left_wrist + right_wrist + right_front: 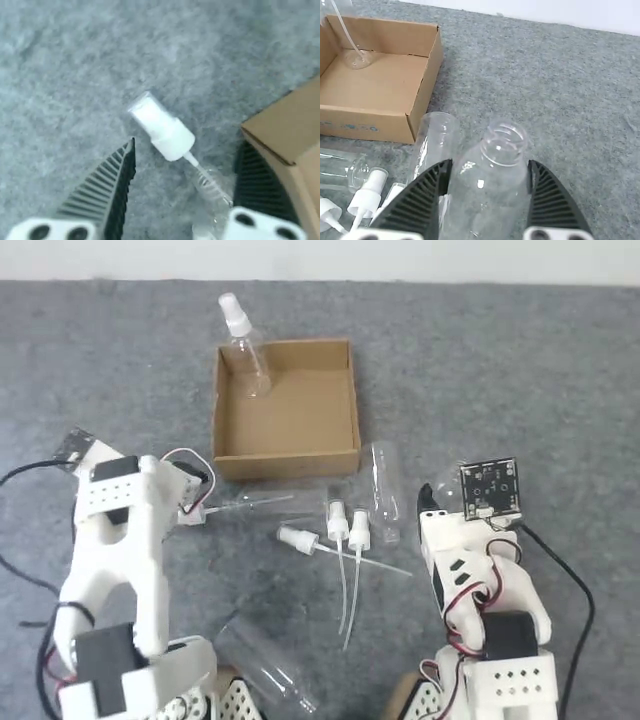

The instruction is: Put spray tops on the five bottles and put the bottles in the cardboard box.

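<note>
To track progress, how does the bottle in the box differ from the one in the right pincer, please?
The boxed bottle carries a spray top; the held bottle has a bare neck. The boxed bottle leans in the cardboard box; the held bottle sits in the right pincer. Both are clear.

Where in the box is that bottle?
High view: the bottle leans in the far-left corner of the cardboard box, its spray top poking over the far wall.

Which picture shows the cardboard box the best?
The high view. It looks down on the whole cardboard box, all four walls and the floor inside. The right wrist view catches one end with a corner and part of the inside. The left wrist view catches just one corner.
</note>
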